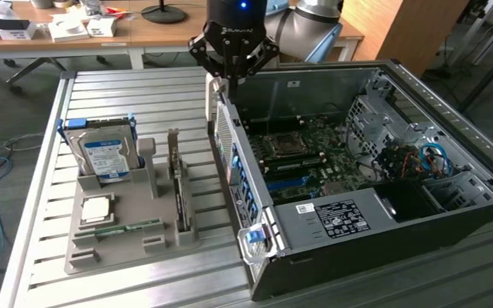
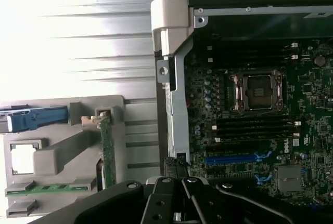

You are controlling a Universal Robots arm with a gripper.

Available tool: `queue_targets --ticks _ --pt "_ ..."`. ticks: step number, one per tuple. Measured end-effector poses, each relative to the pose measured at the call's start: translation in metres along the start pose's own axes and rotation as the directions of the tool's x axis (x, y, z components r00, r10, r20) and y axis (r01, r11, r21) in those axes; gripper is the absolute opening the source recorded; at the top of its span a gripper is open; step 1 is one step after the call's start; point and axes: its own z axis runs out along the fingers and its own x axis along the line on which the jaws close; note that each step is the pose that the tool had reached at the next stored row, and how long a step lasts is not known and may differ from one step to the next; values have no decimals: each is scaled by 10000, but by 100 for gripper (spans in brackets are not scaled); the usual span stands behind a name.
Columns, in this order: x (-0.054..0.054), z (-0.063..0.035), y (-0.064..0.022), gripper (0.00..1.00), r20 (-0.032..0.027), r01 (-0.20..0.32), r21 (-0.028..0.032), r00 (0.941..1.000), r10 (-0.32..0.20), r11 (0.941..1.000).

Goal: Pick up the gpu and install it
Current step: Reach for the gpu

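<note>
The pincer (image 1: 226, 82), closed and empty, hangs just over the computer case (image 1: 229, 138) wall, the gpu (image 1: 178, 192) lower and aside, so a straight descent likely strikes metal.

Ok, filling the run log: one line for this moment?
gripper: shut, over case rear wall | gpu: on edge in grey holder, untouched | install: not done

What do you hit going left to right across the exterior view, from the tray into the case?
hard drive, standing upright → gpu, standing on edge → case rear panel → CPU socket → blue cables
</note>
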Motion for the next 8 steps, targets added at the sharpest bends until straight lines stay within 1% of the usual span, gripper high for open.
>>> queue_targets --ticks 6,8 --pt "92 1 -7 11 0 1 0 10000 -1 10000" --pt "140 1 -10 11 0 0 -1 10000 0 10000"
